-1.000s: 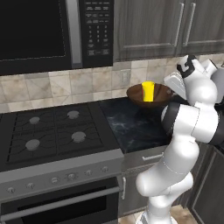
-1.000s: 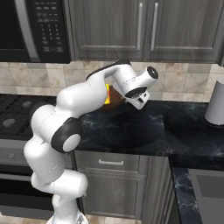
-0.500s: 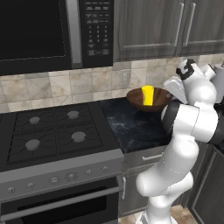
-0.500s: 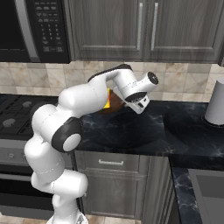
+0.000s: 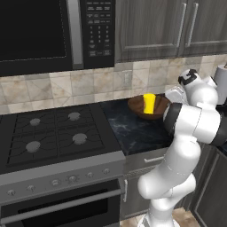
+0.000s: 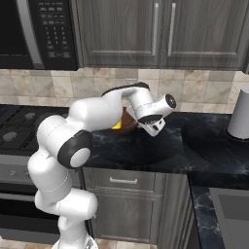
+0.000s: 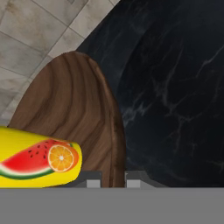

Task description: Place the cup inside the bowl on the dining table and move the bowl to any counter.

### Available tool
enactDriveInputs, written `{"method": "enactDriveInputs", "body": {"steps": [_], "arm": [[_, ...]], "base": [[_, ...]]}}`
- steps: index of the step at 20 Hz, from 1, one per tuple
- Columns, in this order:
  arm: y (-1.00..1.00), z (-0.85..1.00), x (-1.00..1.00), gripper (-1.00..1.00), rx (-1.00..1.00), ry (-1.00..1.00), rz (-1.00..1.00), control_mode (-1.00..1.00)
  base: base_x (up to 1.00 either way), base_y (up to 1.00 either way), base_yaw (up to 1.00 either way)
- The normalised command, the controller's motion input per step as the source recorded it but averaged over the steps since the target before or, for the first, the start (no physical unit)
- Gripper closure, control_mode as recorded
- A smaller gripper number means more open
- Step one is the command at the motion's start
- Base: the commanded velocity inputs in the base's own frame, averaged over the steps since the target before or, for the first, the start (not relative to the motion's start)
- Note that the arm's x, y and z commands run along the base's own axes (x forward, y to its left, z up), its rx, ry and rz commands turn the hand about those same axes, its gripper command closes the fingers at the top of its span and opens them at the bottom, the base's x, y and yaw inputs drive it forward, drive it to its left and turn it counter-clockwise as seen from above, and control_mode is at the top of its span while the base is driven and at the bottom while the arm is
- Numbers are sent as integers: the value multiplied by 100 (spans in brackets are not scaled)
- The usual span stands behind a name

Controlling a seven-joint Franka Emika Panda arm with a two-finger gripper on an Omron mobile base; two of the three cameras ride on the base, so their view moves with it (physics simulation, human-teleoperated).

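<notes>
The dark-brown wooden bowl point(image 5: 142, 109) hangs tilted low over the black counter point(image 5: 133, 133), close to the tiled wall; I cannot tell whether it touches the top. The yellow cup point(image 5: 149, 103), printed with a watermelon and an orange slice, stands inside it. My gripper point(image 7: 112, 180) is shut on the bowl point(image 7: 74, 109), its near rim pinched between the two fingertips point(image 7: 92, 180). The cup point(image 7: 39, 159) lies to the left in the hand view. In the right base view my arm hides most of the bowl point(image 6: 127, 121), and a sliver of cup point(image 6: 117, 126) peeks out.
A gas stove point(image 5: 48, 137) adjoins the counter on the left, with a microwave point(image 5: 40, 31) above it. A paper towel roll stands at the counter's point(image 6: 194, 141) right end. Wall cabinets point(image 6: 160, 29) hang overhead. The tiled backsplash point(image 7: 39, 35) is right behind the bowl.
The gripper has come down with the bowl and cup, bringing them nearer the counter top. The grip has stayed shut on the rim.
</notes>
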Motion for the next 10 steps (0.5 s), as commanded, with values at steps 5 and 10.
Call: {"method": "enactDriveInputs", "body": {"steps": [5,10], "arm": [[0,-9,0,100,3,0,0,-100],[0,-16,0,100,0,0,0,-100]], "base": [[0,0,0],[0,0,0]]}}
